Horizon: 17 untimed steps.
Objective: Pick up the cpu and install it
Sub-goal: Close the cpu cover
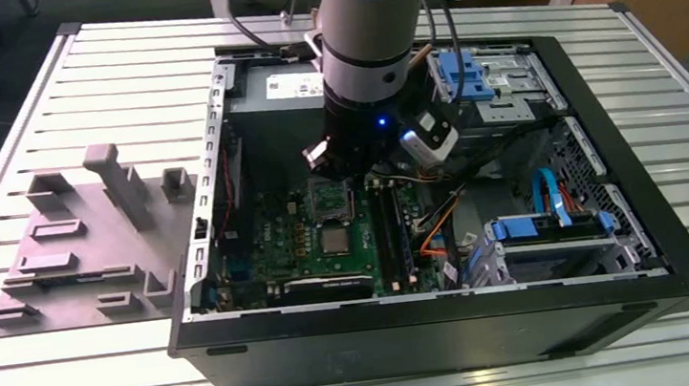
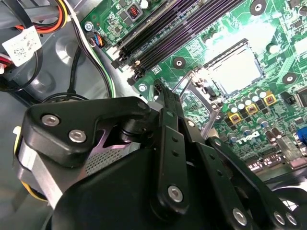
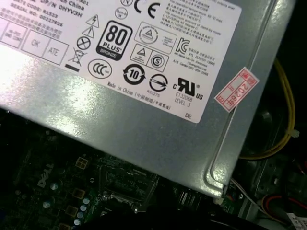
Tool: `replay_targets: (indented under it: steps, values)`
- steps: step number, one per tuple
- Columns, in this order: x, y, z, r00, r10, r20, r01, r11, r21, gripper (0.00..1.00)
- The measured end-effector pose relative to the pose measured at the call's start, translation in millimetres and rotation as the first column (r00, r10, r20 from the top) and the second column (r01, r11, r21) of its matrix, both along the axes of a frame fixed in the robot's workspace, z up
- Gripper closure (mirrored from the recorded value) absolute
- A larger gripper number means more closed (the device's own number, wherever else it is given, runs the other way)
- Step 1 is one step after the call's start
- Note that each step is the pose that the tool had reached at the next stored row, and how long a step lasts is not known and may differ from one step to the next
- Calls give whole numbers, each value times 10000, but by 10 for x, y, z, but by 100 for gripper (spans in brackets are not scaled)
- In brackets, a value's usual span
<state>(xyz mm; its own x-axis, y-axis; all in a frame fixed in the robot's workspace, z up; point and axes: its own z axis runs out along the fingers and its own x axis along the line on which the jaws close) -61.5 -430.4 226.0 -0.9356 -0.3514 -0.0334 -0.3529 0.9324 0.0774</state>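
1. My gripper (image 2: 162, 91) hangs inside the case (image 1: 434, 316) over the board (image 2: 283, 110), closed with nothing in its grip.
2. The cpu (image 1: 337, 242) lies in the board's socket, near me, untouched.

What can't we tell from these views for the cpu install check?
- Socket: its pale centre is washed out by glare in the second wrist view and small in the exterior view; cpu seated or not, unclear.
- Gripper: its own black linkage hides whether it carries anything in the second wrist view; in the exterior view it blends into the dark case.
- Board: the power-supply box blocks most of it in the first wrist view; rest dark.
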Motion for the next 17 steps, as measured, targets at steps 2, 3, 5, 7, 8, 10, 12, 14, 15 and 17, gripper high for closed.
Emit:
replay_targets:
  steps: [2,3,5,7,8,10,12,14,15,17]
  values:
    - [0,-6,2,10000,9,-1,-9,10000,0,90]
    - [0,-12,2,10000,12,-1,-12,10000,1,90]
    - [0,-31,1,10000,15,-1,-15,10000,3,90]
    - [0,-54,1,10000,20,-1,-20,10000,3,90]
    - [0,-65,1,10000,22,0,-22,10000,3,90]
    - [0,-87,2,10000,25,-1,-25,10000,2,90]
    - [0,-109,1,10000,29,0,-29,10000,3,90]
    - [0,-129,1,10000,36,-1,-36,10000,3,90]
    - [0,-137,1,10000,40,0,-40,10000,3,90]
    - [0,-153,1,10000,50,0,-50,10000,3,90]
